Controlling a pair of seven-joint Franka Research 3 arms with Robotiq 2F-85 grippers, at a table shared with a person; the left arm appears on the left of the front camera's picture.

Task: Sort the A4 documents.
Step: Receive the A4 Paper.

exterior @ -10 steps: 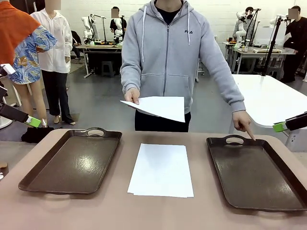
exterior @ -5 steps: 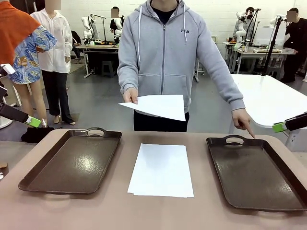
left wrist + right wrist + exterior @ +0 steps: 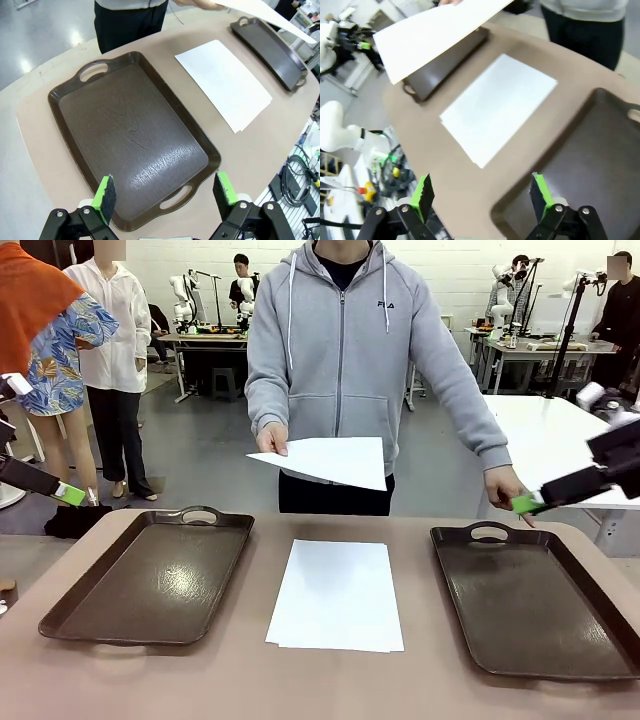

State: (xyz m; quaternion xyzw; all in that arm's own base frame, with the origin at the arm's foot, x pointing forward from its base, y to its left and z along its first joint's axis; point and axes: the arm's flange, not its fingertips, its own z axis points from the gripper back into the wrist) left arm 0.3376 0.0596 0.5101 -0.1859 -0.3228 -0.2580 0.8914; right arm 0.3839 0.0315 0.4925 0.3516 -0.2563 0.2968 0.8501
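A stack of white A4 documents (image 3: pixel 335 595) lies on the table between two dark brown trays. Across the table, a person holds one more sheet (image 3: pixel 325 462) above the far edge. The person's other hand (image 3: pixel 500 483) is down by the right tray's handle. My right gripper (image 3: pixel 525 503) hovers open just in front of that hand, above the right tray's (image 3: pixel 540 605) far end. In its wrist view the right gripper (image 3: pixel 481 195) looks down on the stack (image 3: pixel 497 107) and the held sheet (image 3: pixel 435 35). My left gripper (image 3: pixel 68 494) hangs open at the far left, above the left tray (image 3: pixel 130 135).
The left tray (image 3: pixel 150 575) and the right tray both hold nothing. The left wrist view also takes in the stack (image 3: pixel 225 82) and the right tray (image 3: pixel 270 50). The person's body stands close behind the table's far edge. A white table (image 3: pixel 560 445) is behind on the right.
My right gripper has swung in from the right edge toward the right tray's handle, in front of the person's pointing hand. The left arm, sheets and trays have not moved.
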